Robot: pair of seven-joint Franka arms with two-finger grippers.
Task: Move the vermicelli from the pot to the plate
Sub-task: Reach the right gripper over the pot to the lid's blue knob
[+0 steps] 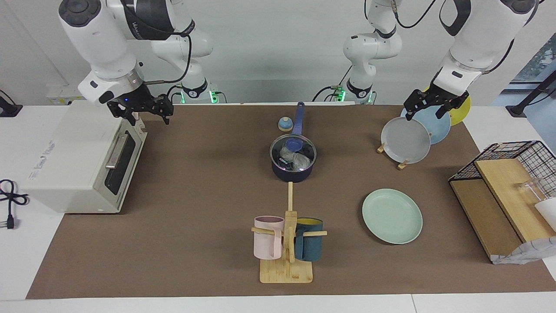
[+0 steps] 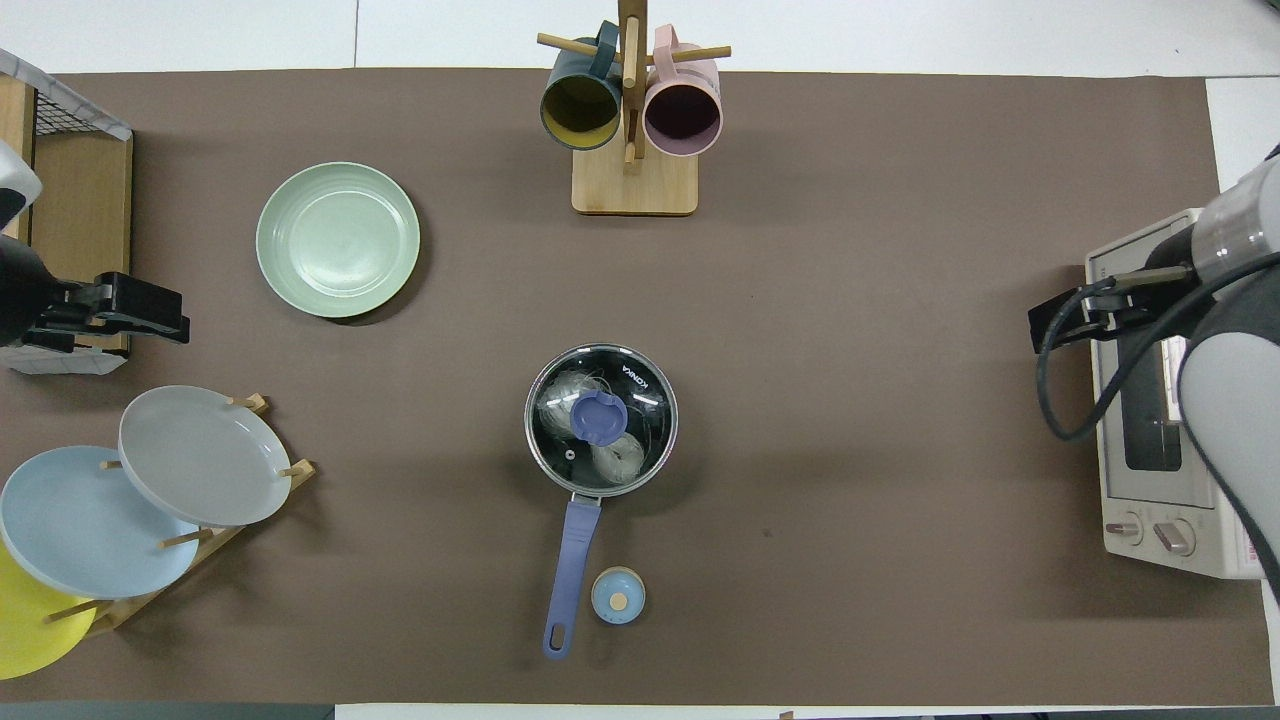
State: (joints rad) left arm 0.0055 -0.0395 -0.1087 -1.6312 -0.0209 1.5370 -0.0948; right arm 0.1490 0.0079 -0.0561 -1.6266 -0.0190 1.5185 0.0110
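The dark navy pot [image 1: 292, 173] stands mid-table with its long blue handle [image 2: 570, 560] pointing toward the robots. A glass lid with a blue knob [image 2: 599, 418] covers it. The vermicelli [image 2: 617, 458] lies inside under the lid as two white clumps and also shows in the facing view [image 1: 290, 156]. The mint-green plate [image 1: 392, 216] lies bare, farther from the robots than the pot, toward the left arm's end; it also shows in the overhead view [image 2: 338, 240]. My right gripper [image 1: 140, 112] is open and empty above the toaster oven's corner. My left gripper [image 1: 428, 106] is open and waits over the plate rack.
A white toaster oven [image 1: 78, 161] stands at the right arm's end. A wooden mug stand [image 1: 286, 265] holds pink and teal mugs. A rack holds a grey plate [image 1: 406, 141], a light blue one and a yellow one. A small blue round object [image 1: 285, 124] sits beside the pot handle. A wire basket [image 1: 512, 152] stands by wooden boards.
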